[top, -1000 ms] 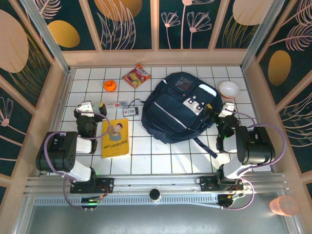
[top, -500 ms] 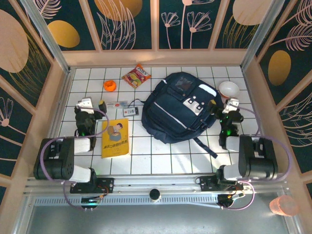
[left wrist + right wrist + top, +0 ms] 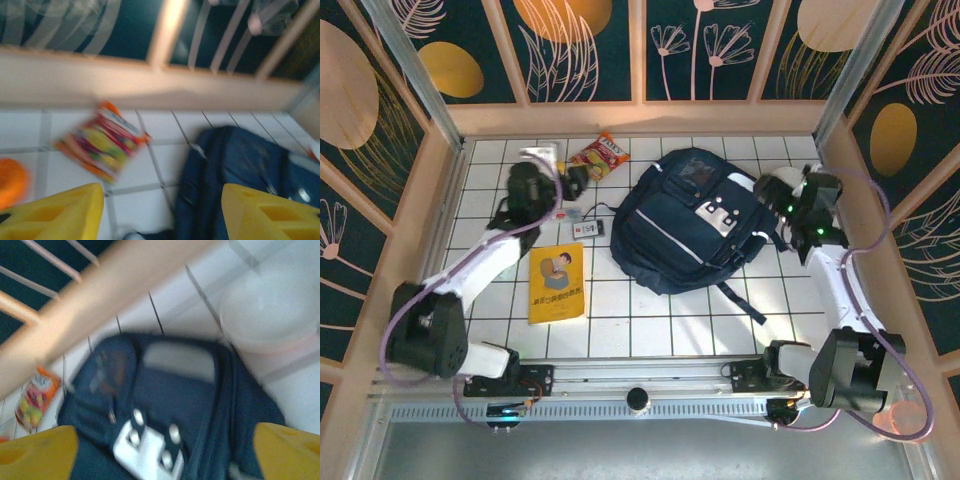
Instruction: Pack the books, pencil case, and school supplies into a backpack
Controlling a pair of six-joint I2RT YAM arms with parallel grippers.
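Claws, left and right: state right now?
Left claw: open, holding nothing.
Right claw: open, holding nothing.

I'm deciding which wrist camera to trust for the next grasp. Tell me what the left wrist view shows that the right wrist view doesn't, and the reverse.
Left wrist, not right wrist: the left gripper, jaws apart with nothing between, and the round orange object, plain at the left edge. Right wrist, not left wrist: the right gripper, also open, and most of the white bowl beside the backpack. Both: the backpack, the snack packet and the wooden wall behind them.
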